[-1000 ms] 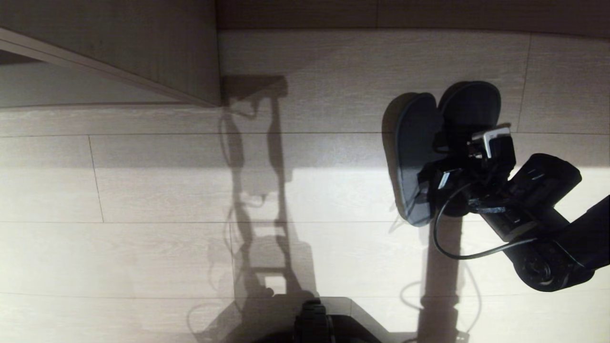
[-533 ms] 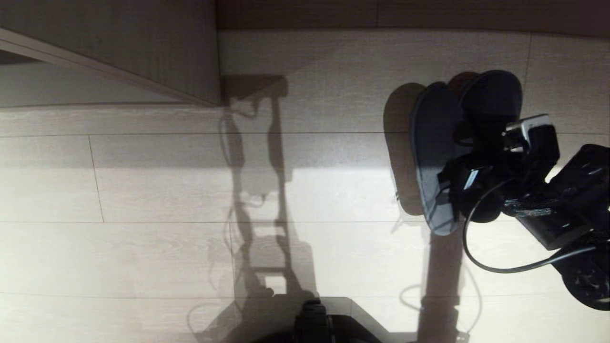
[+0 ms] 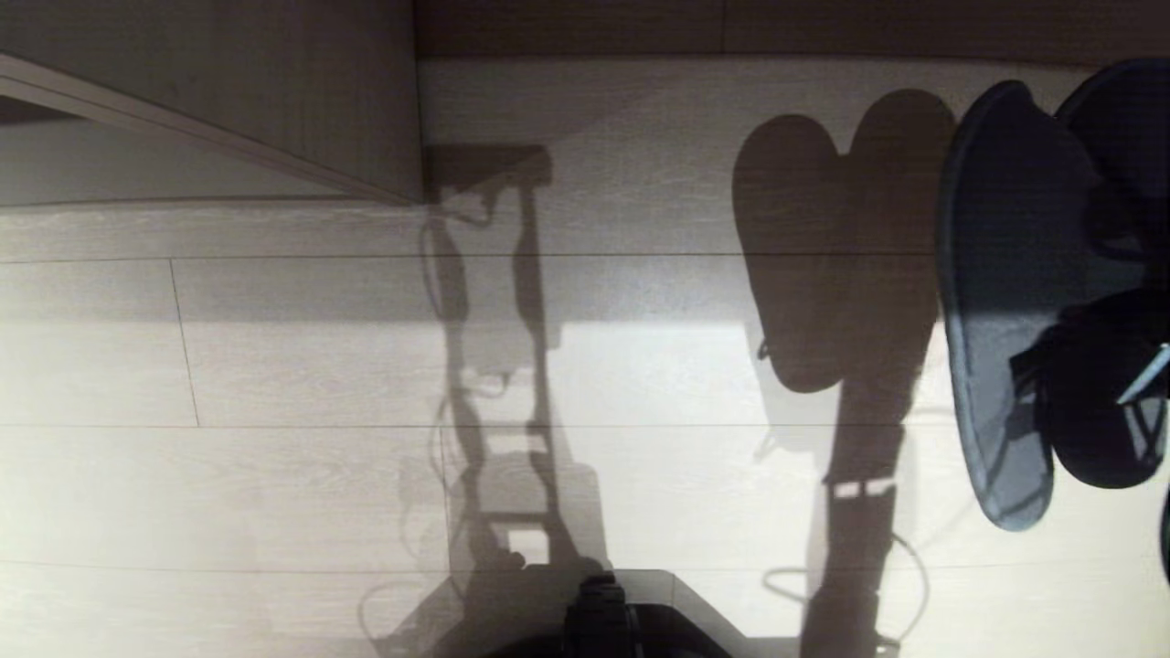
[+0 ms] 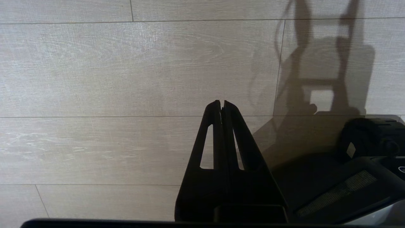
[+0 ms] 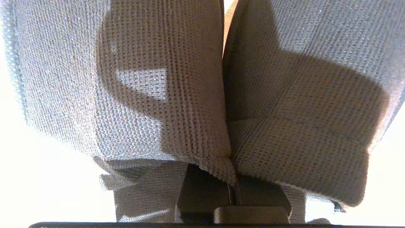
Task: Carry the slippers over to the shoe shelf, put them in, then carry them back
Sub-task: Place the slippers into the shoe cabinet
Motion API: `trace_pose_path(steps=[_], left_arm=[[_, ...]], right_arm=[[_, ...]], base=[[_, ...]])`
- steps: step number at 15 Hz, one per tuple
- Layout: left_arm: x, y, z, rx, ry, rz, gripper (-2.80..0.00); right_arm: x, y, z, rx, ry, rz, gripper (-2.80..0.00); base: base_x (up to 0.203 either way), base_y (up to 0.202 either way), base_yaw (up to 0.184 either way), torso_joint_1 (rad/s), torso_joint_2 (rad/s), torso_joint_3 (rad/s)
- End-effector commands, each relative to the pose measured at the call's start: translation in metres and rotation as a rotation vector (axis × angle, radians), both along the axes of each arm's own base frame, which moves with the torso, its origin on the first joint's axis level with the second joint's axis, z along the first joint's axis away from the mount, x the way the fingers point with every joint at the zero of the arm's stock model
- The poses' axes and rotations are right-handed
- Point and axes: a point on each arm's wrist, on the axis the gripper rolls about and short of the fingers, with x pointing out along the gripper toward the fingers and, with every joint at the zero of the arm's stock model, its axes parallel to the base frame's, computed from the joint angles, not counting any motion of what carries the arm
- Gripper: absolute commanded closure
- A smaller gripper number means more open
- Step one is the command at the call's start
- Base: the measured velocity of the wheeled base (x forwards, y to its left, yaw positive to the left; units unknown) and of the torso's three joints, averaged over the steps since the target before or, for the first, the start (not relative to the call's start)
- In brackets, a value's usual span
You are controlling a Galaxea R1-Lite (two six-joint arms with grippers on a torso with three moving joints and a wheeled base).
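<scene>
The two slate-grey slippers hang off the floor at the right edge of the head view, soles side by side, and cast a double shadow on the planks. My right gripper is shut on the slippers, pinching the inner edges of their woven bands together. In the head view only a dark part of it shows, in front of the slippers. The shoe shelf shows as a pale beige wood panel at the far left. My left gripper is shut and empty, parked low over the floor.
Pale wood-plank floor fills the view, crossed by my own shadow. A dark band runs along the far edge. My dark base shows at the near edge.
The right arm has lifted the slippers up and to the right, nearer the camera. The arm has mostly left the head view. The left arm has not moved.
</scene>
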Motion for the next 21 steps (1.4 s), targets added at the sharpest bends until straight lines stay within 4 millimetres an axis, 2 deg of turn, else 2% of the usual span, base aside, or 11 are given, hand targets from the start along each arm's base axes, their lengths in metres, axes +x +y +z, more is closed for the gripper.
trace_pose_path(steps=[1, 4, 8, 10, 11, 12, 16, 19, 21], left_arm=[[0.000, 0.000, 0.000, -0.001, -0.001, 0.000, 0.00], [0.000, 0.000, 0.000, -0.001, -0.001, 0.000, 0.00], [0.000, 0.000, 0.000, 0.002, -0.001, 0.000, 0.00], [0.000, 0.000, 0.000, 0.002, -0.001, 0.000, 0.00], [0.000, 0.000, 0.000, 0.002, -0.001, -0.001, 0.00], [0.000, 0.000, 0.000, 0.002, -0.001, -0.001, 0.00], [0.000, 0.000, 0.000, 0.001, -0.001, -0.001, 0.00], [0.000, 0.000, 0.000, 0.001, -0.001, -0.001, 0.00], [0.000, 0.000, 0.000, 0.002, -0.001, -0.001, 0.00]], right_arm=[[-0.057, -0.008, 0.011, 0.012, -0.091, 0.002, 0.00], [-0.105, -0.015, 0.000, 0.011, -0.067, 0.005, 0.00], [-0.117, -0.017, -0.016, 0.015, -0.017, -0.003, 0.00], [-0.145, -0.021, -0.037, 0.050, -0.083, -0.015, 0.00], [-0.154, -0.021, -0.053, 0.067, -0.092, -0.022, 0.00], [-0.155, -0.021, -0.067, 0.077, -0.083, -0.031, 0.00], [-0.164, -0.020, -0.093, 0.076, -0.111, -0.076, 0.00], [-0.167, -0.019, -0.130, 0.063, -0.025, -0.070, 0.00], [-0.165, -0.019, -0.162, 0.058, 0.052, -0.071, 0.00]], base=[[0.000, 0.000, 0.000, 0.000, 0.00, 0.000], [0.000, 0.000, 0.000, 0.000, 0.00, 0.000], [0.000, 0.000, 0.000, 0.000, 0.00, 0.000], [0.000, 0.000, 0.000, 0.000, 0.00, 0.000], [0.000, 0.000, 0.000, 0.000, 0.00, 0.000], [0.000, 0.000, 0.000, 0.000, 0.00, 0.000], [0.000, 0.000, 0.000, 0.000, 0.00, 0.000], [0.000, 0.000, 0.000, 0.000, 0.00, 0.000], [0.000, 0.000, 0.000, 0.000, 0.00, 0.000]])
